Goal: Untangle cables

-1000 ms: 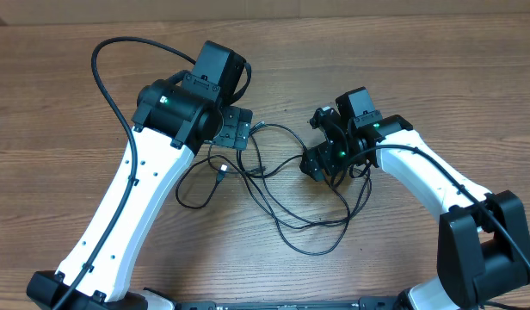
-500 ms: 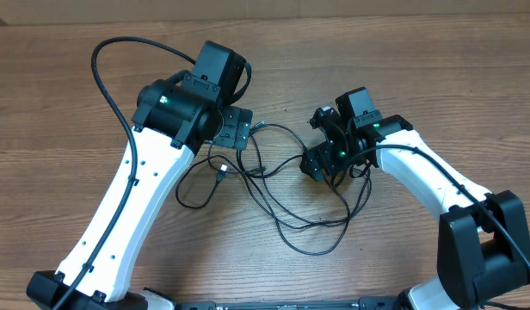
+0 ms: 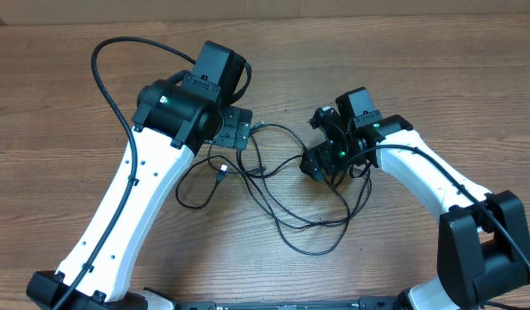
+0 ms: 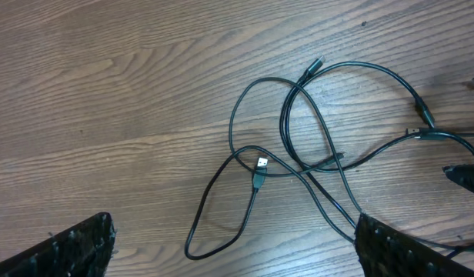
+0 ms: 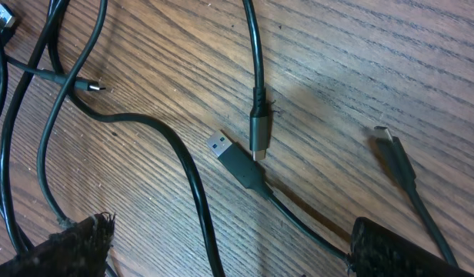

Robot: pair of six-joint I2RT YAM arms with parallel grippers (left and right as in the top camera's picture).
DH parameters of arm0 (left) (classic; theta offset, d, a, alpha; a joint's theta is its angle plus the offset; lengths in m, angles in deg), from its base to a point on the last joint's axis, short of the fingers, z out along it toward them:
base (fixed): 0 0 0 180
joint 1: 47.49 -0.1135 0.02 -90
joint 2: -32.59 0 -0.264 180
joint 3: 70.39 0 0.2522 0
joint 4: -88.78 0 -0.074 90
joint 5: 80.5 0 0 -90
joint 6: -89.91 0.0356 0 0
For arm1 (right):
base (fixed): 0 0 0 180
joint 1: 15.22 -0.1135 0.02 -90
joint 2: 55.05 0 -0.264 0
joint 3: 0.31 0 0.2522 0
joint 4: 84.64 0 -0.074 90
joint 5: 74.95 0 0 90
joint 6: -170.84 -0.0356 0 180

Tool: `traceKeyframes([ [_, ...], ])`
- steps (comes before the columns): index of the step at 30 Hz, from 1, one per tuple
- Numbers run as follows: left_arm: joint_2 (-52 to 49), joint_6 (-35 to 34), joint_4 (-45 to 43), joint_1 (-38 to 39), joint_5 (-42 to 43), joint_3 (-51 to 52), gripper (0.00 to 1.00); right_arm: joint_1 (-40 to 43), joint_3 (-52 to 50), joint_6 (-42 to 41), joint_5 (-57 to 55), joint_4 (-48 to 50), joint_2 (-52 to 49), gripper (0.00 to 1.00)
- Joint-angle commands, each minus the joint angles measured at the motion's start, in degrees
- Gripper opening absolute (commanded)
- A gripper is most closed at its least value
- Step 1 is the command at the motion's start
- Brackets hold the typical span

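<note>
**A:** What is taking up the most room?

**B:** The wooden tabletop (image 3: 58,138) is spreading under everything. The left arm (image 3: 136,198) and the right arm (image 3: 428,181), both white with black wrists, are reaching in from the near edge and leaning toward each other.

**A:** And where are the cables lying?

**B:** The cables (image 4: 310,165) are lying flat on the tabletop in the middle, between the two wrists. The thin black strands are crossing one another in loose loops. One loop is trailing out beside the left arm, and a wider one is sagging toward the near edge.

**A:** Is either arm holding a strand?

**B:** No. The left gripper (image 4: 233,250) is hanging released above the tangle, jaws spread wide, with nothing between them. The right gripper (image 5: 229,254) is hovering low over the strands on its side, also spread wide and grasping nothing. One strand is running under its right finger (image 5: 406,250), but I cannot tell whether they are touching.

**A:** What about the ends?

**B:** A USB-A plug (image 5: 229,158) is lying below the right wrist, almost touching a slimmer plug (image 5: 258,135). Another narrow plug (image 5: 395,154) is resting apart from them. A second USB-A plug (image 4: 260,171) is lying inside a loop below the left wrist.
</note>
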Motion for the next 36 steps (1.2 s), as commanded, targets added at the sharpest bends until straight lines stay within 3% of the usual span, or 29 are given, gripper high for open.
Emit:
traceKeyframes([
  [1,-0.3,0.5,-0.1,-0.2,0.2,-0.6,1.0,-0.1,-0.4,0.3,0.4,0.4,0.0,0.96],
  [36,-0.3,0.5,-0.1,-0.2,0.2,-0.6,1.0,-0.1,-0.4,0.3,-0.1,0.4,0.0,1.0],
])
